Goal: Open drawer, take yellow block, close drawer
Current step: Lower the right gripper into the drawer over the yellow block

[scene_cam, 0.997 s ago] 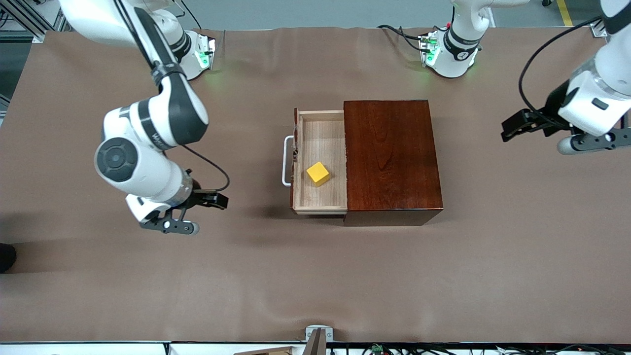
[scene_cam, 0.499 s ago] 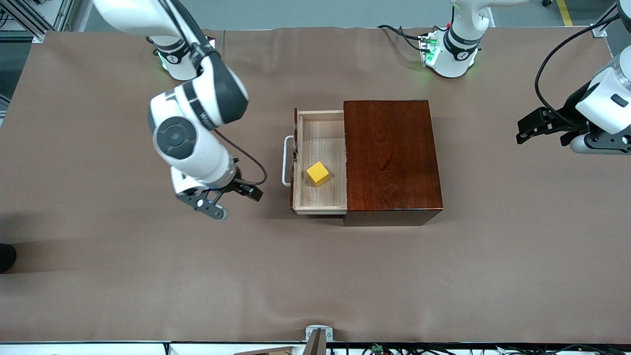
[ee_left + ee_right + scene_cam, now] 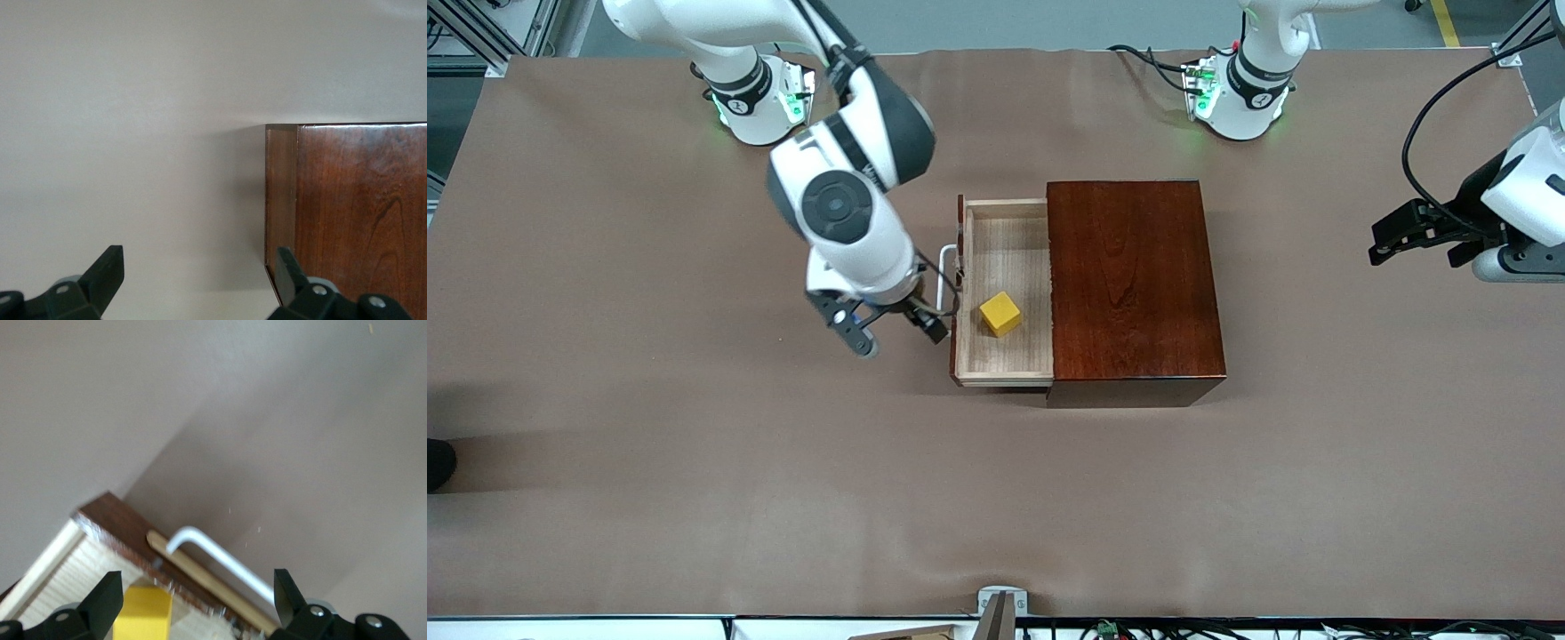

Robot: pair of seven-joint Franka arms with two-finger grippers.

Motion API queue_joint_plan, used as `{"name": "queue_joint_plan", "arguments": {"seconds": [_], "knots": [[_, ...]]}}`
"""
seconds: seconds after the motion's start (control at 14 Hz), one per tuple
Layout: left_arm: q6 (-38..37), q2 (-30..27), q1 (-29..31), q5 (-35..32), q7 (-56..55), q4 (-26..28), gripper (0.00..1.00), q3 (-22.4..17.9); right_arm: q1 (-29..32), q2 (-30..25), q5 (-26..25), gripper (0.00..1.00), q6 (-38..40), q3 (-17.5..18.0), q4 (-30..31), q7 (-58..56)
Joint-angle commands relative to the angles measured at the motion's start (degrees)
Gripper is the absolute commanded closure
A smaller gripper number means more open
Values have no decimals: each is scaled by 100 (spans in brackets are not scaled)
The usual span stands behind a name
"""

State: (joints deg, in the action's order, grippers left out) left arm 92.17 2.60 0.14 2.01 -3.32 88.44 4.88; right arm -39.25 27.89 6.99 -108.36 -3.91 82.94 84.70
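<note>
Drawer (image 3: pixel 1005 293) open, right tool (image 3: pixel 896 331) spread beside handle (image 3: pixel 943 289): centre over block (image 3: pixel 1000 314) before descending. Left tool (image 3: pixel 1427 240), also spread, waits.

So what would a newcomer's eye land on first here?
Probably the yellow block, bright against the pale wood of the open drawer, which is pulled out of the mahogany box toward the right arm's end of the table. Next, the right gripper, open, over the drawer's white handle. The left gripper, also open, waits off at the left arm's end.
</note>
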Motion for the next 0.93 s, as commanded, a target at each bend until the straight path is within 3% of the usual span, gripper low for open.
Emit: {"name": "queue_joint_plan", "arguments": {"seconds": [0.0,0.28,0.85], "knots": [[108,-93,13,54,103,121,0,30,-398,251,57,0,-79,-49,-128,922],[117,-84,-22,-358,130,182,0,83,-785,577,31,0,-650,-57,-207,1847],[117,-93,4,-429,147,226,0,92,-829,884,-58,0,-1458,-57,-375,1048]]}}
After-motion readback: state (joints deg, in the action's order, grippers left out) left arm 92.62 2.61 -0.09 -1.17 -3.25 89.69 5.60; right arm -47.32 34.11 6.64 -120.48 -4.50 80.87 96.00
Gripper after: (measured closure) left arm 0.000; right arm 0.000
